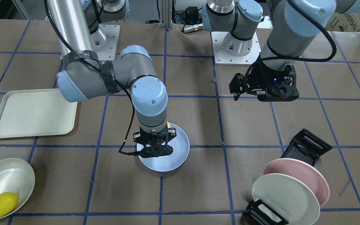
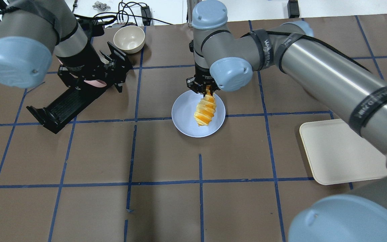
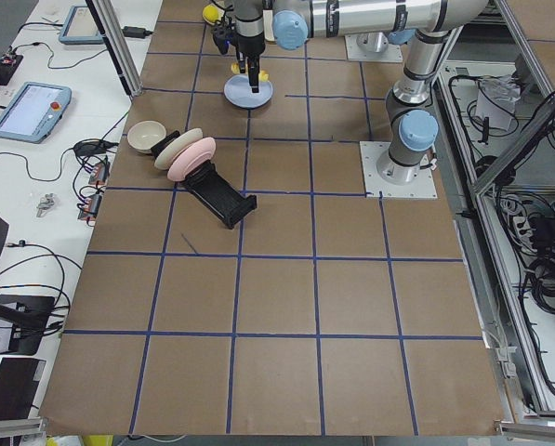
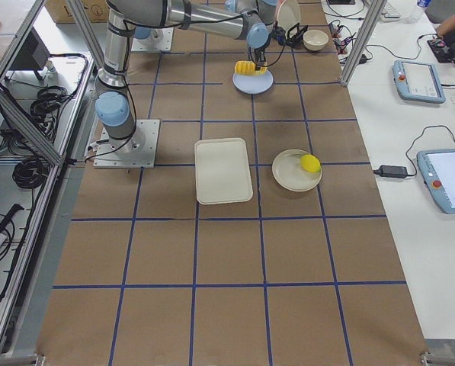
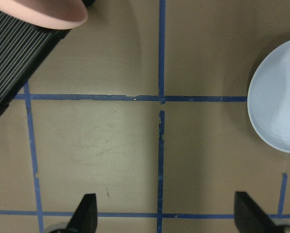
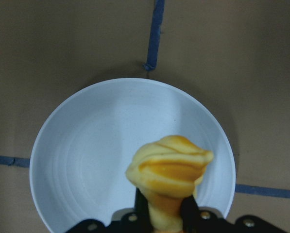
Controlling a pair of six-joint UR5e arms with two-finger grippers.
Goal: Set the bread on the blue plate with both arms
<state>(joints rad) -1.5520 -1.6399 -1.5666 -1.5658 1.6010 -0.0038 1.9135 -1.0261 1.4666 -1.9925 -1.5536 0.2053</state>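
The plate (image 2: 186, 123) lies in the middle of the desk (image 2: 166, 201), with the bread (image 2: 206, 110) over it in the right gripper (image 2: 204, 86). To the robot's right lies a tray (image 2: 338, 151), with a bowl (image 1: 5, 175) holding a lemon (image 1: 2, 204) beyond it. A rack (image 2: 69, 101) stands to the left.

My right arm (image 2: 314, 64) stretches far out over the surface (image 2: 166, 208). The elbow is bent and the last wrist joints are turned so that my right fingers (image 6: 189, 209) point straight down. They are pressed together on the bread (image 2: 206, 109), which they hold roughly level over the plate.

My left arm (image 2: 29, 30) is held closer to its base on its own side, well apart from the right one. Its wrist also faces the surface from above. My left fingers (image 5: 86, 213) are spread wide, with nothing between them and touching nothing.
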